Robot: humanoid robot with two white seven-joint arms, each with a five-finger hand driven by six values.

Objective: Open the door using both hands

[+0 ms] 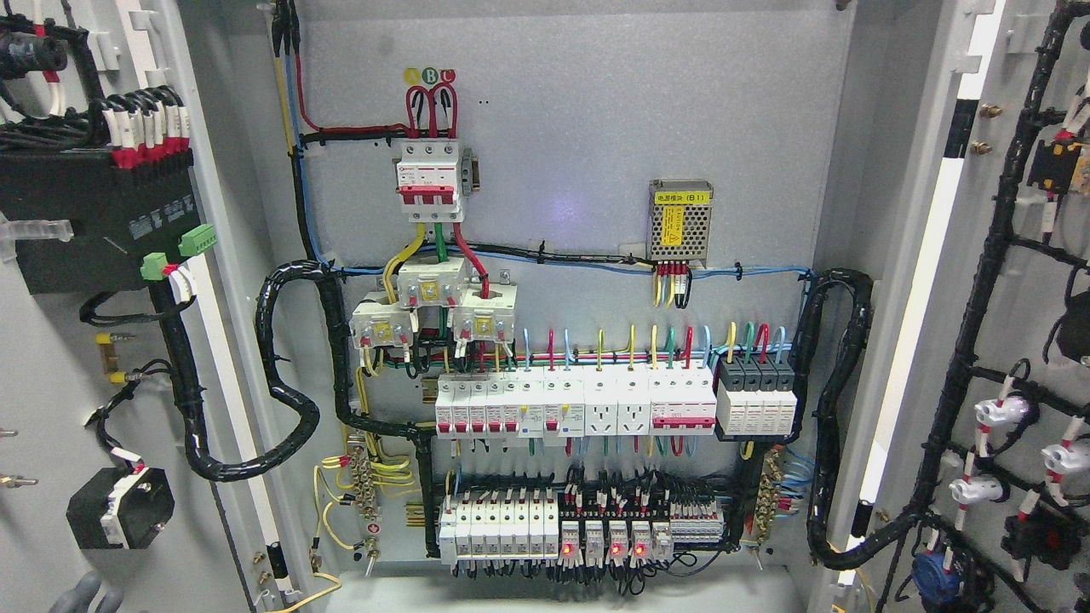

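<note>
The electrical cabinet stands with both doors swung wide. The left door (51,358) fills the picture's left edge, its inner face carrying a black module and wire looms. The right door (1022,340) is at the right edge, with black cable harnesses and white and blue parts on its inner face. Between them the back panel (579,128) shows fully. A small grey part of my left hand (83,594) shows at the bottom left corner, low against the left door. No right hand shows.
The panel holds a red-and-white main breaker (430,179), a perforated power supply (679,220), rows of white breakers (579,407) and relays with red lights (600,545). Thick black cable bundles (281,375) loop from panel to each door.
</note>
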